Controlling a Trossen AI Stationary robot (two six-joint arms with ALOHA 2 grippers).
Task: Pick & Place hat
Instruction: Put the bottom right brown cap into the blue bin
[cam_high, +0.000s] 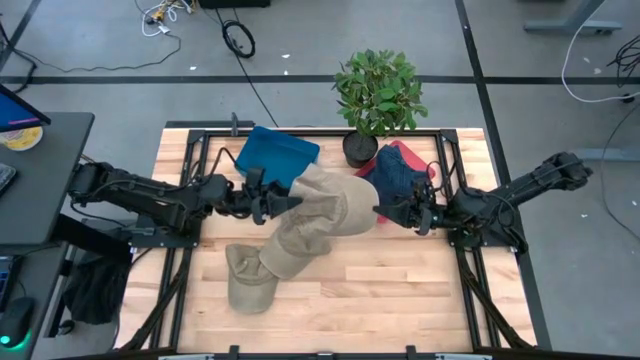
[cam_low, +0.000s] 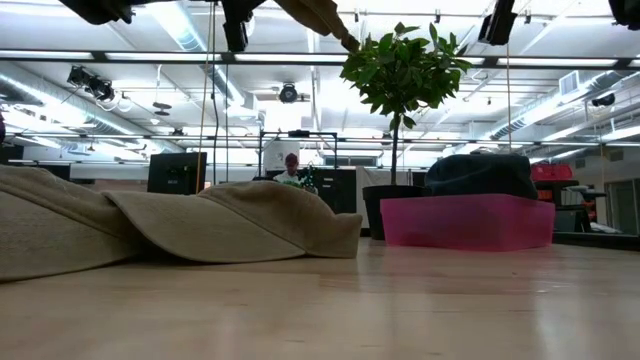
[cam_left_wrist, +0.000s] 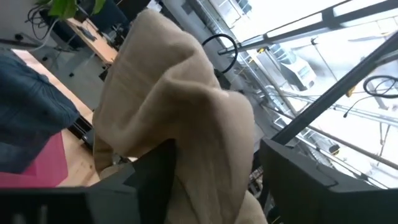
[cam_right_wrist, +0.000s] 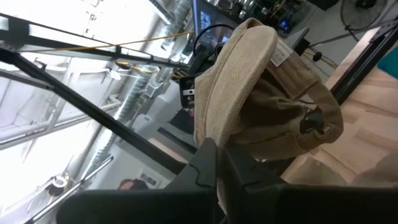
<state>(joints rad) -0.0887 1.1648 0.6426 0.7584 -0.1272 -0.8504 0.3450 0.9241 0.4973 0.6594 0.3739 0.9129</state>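
Observation:
A tan hat hangs in the air between my two grippers, above the middle of the table; its lower edge shows at the top of the low view. My left gripper is open around the hat's left side, and my right gripper is shut on its right side. In the right wrist view the hat shows a white label and a back strap. More tan hats lie flat on the table near its near-left part and fill the left of the low view. My left gripper has a bunched fold of the tan hat between its two open fingers, coming level from the table's left. The cloth rises slack beyond the fingers, clear of the table. My right gripper pinches the hat's edge between its shut fingers, level from the table's right. The hat stands beyond the fingertips, its strap side hanging loose.
A blue cloth bin sits at the far left. A potted plant stands at the far middle. A pink bin holding dark blue hats is at the far right. Bare wood lies along the near edge.

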